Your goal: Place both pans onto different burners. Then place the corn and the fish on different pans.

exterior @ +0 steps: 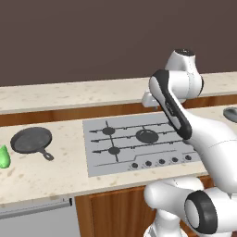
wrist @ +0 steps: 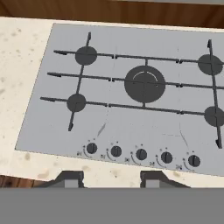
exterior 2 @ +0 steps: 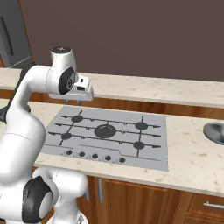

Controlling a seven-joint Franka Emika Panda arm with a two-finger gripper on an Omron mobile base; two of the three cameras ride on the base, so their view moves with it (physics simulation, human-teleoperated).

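Note:
The black skillet [exterior: 31, 140] lies on the counter left of the grey hob [exterior: 97, 157], its handle pointing to the front right. The green corn [exterior: 3, 157] rests at the far left edge of that view. The silver-grey pan [exterior 2: 215, 131] sits on the counter right of the hob, cut off by the frame edge. My gripper [exterior 2: 72, 103] hovers above the hob's front left part, pointing down. Its fingertips [wrist: 70, 177] stand apart, open, with nothing between them. Below it lie the large middle burner [wrist: 145, 84] and the smaller left burners [wrist: 85, 55]. The fish is out of view.
A row of small knobs [wrist: 141, 154] runs along the hob's front. A raised stone ledge [exterior: 69, 95] backs the counter under a dark wall. A dishwasher front [exterior: 37, 217] sits below the counter at the left, and a fridge [exterior 2: 8, 35] stands at the far left.

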